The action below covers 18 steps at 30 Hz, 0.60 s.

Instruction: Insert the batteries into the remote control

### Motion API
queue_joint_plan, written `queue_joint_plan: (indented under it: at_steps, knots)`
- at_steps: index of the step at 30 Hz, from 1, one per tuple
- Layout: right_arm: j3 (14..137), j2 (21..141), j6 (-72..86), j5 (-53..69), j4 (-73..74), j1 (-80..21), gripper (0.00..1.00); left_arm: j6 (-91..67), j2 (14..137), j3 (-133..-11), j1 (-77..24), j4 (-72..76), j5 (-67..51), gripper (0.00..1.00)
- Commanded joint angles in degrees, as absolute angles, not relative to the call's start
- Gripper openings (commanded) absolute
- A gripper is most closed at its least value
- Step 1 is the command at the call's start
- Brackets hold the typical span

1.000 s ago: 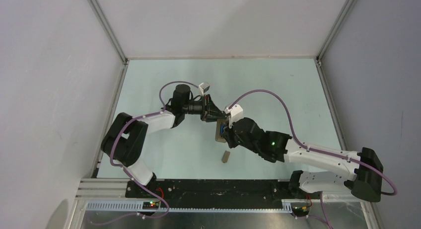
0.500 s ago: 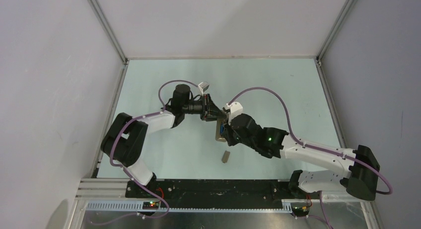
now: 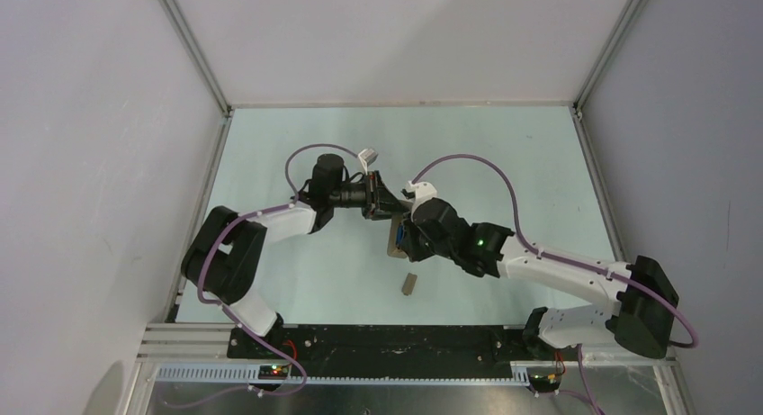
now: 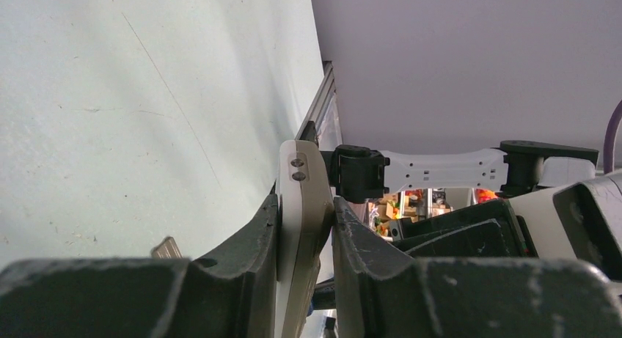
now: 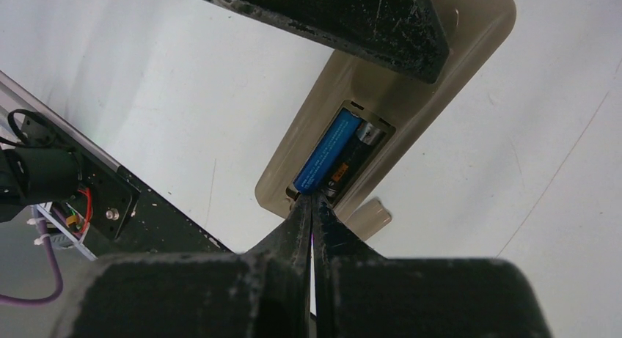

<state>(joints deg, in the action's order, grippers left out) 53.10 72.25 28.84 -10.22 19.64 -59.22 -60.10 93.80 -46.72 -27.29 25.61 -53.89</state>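
Note:
The remote control (image 3: pixel 395 239) hangs back-up above the table with my left gripper (image 3: pixel 387 212) shut on its front and back faces; in the left wrist view the remote control (image 4: pixel 302 191) sits pinched between the two pads of the left gripper (image 4: pixel 306 213). Its battery bay is open on the beige-grey back (image 5: pixel 455 67). A blue battery (image 5: pixel 326 151) and a dark battery (image 5: pixel 357 149) lie side by side in the bay. My right gripper (image 5: pixel 312 200) is shut, empty, its tips touching the near end of the blue battery.
The small flat beige-grey cover piece (image 3: pixel 409 284) lies on the pale table below the remote, also seen as the cover piece (image 5: pixel 370 215). The black base rail (image 3: pixel 387 340) runs along the near edge. Grey walls enclose the table.
The right arm has pushed a little left and forward toward the remote, its elbow shifting left. The left arm and the remote have stayed nearly still.

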Motion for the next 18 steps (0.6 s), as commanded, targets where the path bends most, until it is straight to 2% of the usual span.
queue_joint_plan:
  at_steps: [1,11,18]
  knots:
    - [54.6,75.5,32.5,-10.5,18.2,-57.2,0.0,-64.5,88.3,-47.3,-30.0,28.1,-61.7,0.0]
    - [54.7,76.4,37.2,-5.4,19.2,-54.7,0.0,-62.9,85.8,-47.0,-30.0,28.1,-62.0,0.0]
    - [54.7,69.3,36.2,-4.4,17.2,-55.7,0.02,-62.6,85.6,-46.8,-29.9,28.1,-61.1,0.0]
